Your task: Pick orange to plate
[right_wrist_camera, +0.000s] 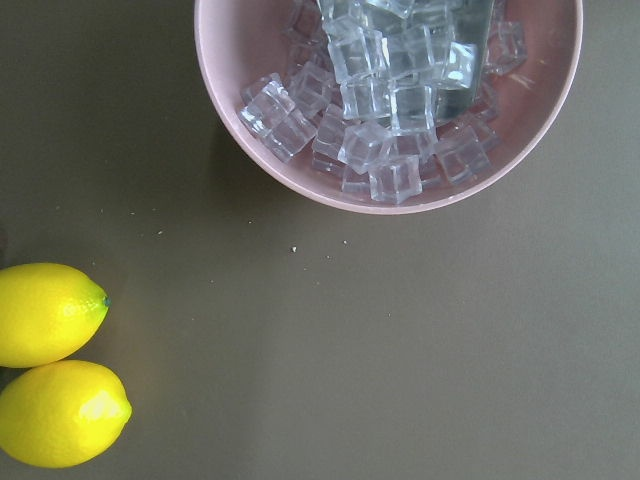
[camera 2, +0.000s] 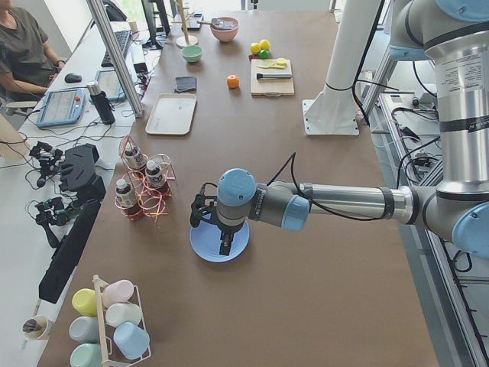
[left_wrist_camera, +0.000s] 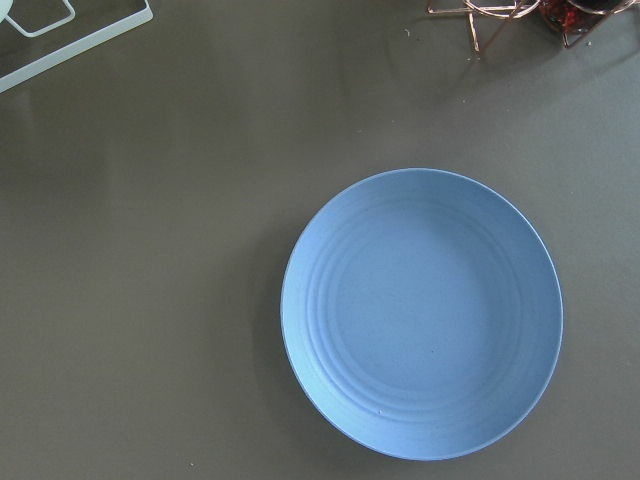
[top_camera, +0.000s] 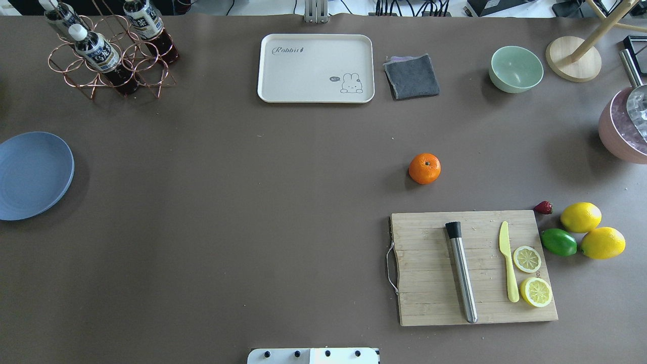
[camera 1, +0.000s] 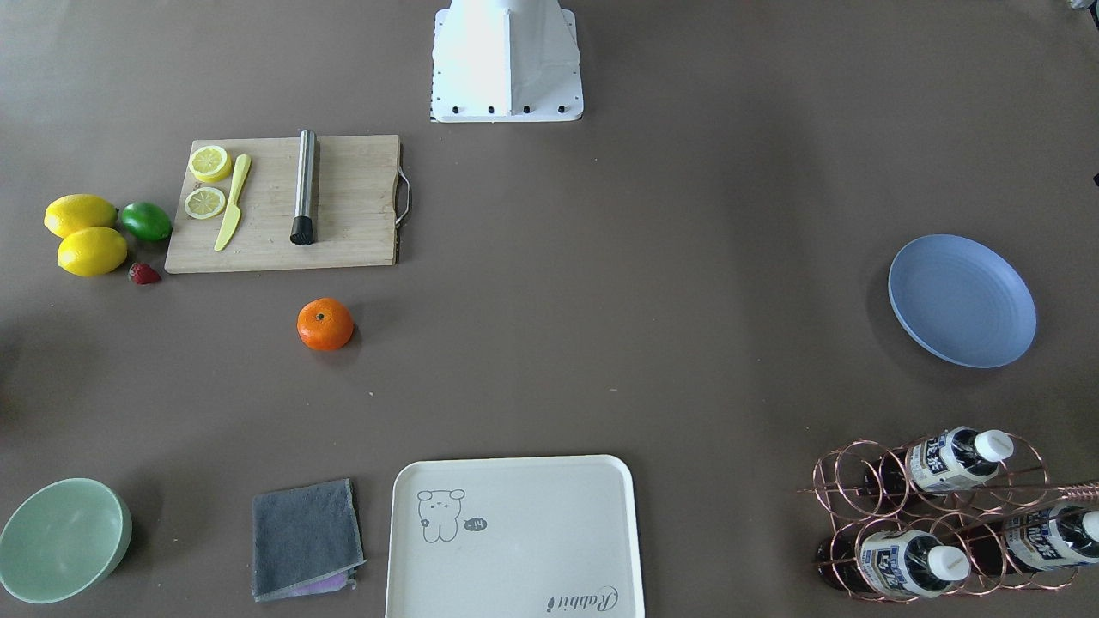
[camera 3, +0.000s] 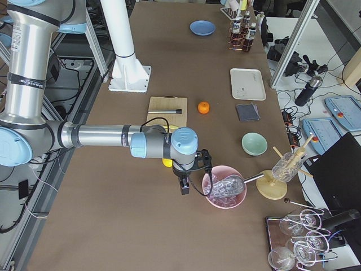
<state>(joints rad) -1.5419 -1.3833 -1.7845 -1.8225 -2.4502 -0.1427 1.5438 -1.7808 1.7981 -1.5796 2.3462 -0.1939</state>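
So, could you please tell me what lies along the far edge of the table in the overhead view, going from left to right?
Copper bottle rack → cream tray → grey cloth → mint-green bowl → round wooden stand base.

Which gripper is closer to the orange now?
Right. The right gripper hangs by the lemons and pink ice bowl, at the orange's end; the left gripper is over the plate, at the opposite end.

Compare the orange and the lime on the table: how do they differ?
The orange is bright orange and round; the lime is green and more oval. The orange sits alone on bare table; the lime lies close against the lemons. Both are whole fruits resting off the cutting board.
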